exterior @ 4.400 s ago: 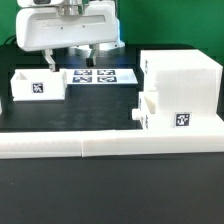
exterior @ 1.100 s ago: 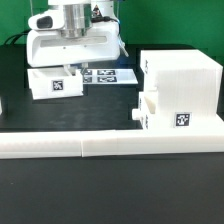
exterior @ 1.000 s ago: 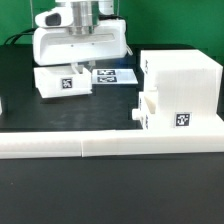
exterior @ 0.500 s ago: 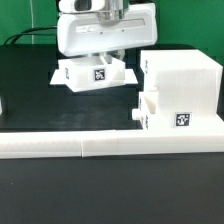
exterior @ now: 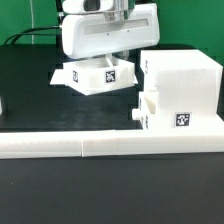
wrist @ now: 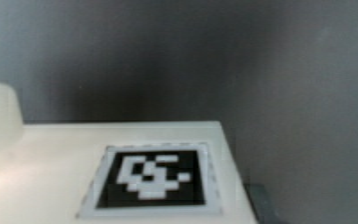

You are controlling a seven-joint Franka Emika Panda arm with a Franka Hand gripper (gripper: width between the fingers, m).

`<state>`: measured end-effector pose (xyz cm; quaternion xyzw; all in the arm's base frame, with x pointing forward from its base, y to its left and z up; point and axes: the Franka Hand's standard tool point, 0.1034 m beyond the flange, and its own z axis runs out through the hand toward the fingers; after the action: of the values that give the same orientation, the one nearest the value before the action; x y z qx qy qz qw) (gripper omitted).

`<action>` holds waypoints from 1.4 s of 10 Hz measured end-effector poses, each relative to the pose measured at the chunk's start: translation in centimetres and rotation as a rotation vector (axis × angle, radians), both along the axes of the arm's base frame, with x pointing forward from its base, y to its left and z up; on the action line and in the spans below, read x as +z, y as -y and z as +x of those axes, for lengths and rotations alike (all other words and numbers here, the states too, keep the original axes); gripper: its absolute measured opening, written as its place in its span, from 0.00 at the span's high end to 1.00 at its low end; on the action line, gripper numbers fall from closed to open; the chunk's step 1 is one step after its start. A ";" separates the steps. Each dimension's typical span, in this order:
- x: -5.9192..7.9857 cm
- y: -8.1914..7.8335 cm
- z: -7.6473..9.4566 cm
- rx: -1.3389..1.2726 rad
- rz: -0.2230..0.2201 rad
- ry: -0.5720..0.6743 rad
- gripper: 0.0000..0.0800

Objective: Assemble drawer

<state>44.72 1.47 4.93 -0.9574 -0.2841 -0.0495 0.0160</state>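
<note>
The small white plastic open-top tray [exterior: 96, 77] with a black-and-white square tag on its front is up off the black worktop [exterior: 40, 110], tilted a bit, hanging right under the arm's big white gripper [exterior: 106, 58]. The gripper has it pinched by a wall, though the fingers themselves are mostly hidden behind the tray. It sits just beside the large white cube-like housing [exterior: 182, 85] on the exterior view's right, which has another small tray [exterior: 148, 112] with a knob at its lower front. The wrist view only gives a blurry close-up of a tag on a white surface. A long low white bar [exterior: 110, 145] runs along the worktop's front.
</note>
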 end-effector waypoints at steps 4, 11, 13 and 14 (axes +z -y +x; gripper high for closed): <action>0.8 1.9 2.5 0.425 -0.044 -0.023 0.94; 1.0 3.0 3.0 0.821 -0.086 -0.020 0.94; 1.0 3.4 3.7 0.947 -0.093 -0.042 0.94; 1.0 3.4 4.5 0.933 -0.092 -0.044 0.94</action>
<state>49.23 -1.93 5.97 -0.7280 -0.6856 -0.0039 0.0004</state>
